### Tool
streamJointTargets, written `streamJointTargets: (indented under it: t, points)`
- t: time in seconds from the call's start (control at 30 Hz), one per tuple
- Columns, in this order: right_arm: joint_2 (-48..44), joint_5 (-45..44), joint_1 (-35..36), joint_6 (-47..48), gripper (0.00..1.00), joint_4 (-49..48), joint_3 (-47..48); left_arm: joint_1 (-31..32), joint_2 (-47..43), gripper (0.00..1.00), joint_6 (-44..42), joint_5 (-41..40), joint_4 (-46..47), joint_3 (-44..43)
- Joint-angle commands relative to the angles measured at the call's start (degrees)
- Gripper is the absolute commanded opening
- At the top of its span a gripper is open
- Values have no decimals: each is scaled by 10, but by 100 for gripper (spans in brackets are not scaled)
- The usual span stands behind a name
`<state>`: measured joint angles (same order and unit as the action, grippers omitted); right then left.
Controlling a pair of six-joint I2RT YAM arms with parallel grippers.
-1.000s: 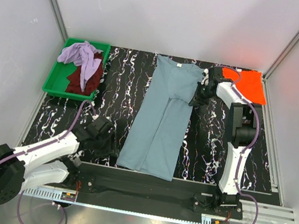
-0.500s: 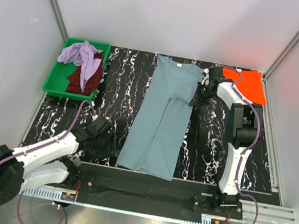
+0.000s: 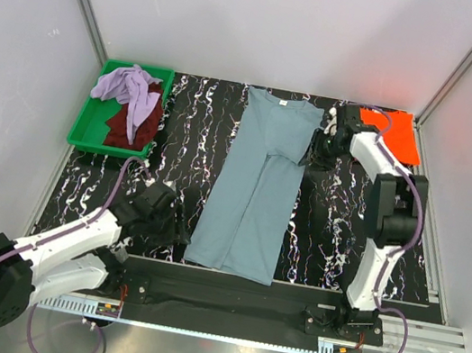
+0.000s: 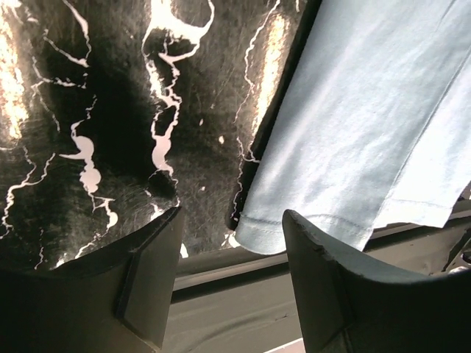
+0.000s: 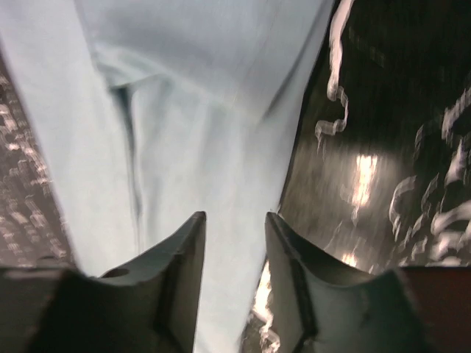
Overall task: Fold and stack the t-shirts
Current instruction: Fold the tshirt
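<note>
The right pincer (image 5: 234,220) has come open since a second ago: then it was pinched shut at the folded sleeve of the blue shirt (image 3: 254,180); now its 2 fingers stand moderately apart with nothing between them. Its arm has also swung, the elbow further to the right, and less of the orange shirt (image 3: 400,137) shows than before. The blue shirt's right edge lies directly under this pincer, the cloth spreading to its left and the bare table (image 3: 189,132) to its right; the wrist view is blurred.

The left pincer (image 4: 232,213) has eased a little wider and shifted slightly toward the shirt. It is open and grips nothing. The shirt's near left hem corner lies flat on the table just ahead of it, in line with the gap between the fingers.

The orange shirt sits just right of the right pincer, at the far right corner, with the arm crossing its near edge. Well beyond the left pincer, to its left, a green tray (image 3: 79,135) holds the lavender shirt (image 3: 129,84), crumpled on top of the maroon shirt (image 3: 121,127).
</note>
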<state>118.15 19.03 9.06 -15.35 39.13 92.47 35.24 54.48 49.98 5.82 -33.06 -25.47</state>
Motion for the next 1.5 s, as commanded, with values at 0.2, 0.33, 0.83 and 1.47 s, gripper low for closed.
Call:
streamJointTargets:
  t: [0.2, 0.33, 0.83, 1.47]
  points:
    - [-236, -32, 7, -127, 61, 62, -179, 4, 16, 60, 3, 31, 71, 33]
    - [-329, -37, 28, -147, 66, 78, -258, 4, 26, 60, 1, 44, 89, 48]
    - [-506, -28, 172, -281, 62, 38, -514, 22, 21, 55, 14, 38, 91, 68]
    - [-467, -111, 362, -470, 57, -78, -620, 66, 0, 59, 49, -70, 14, 51]
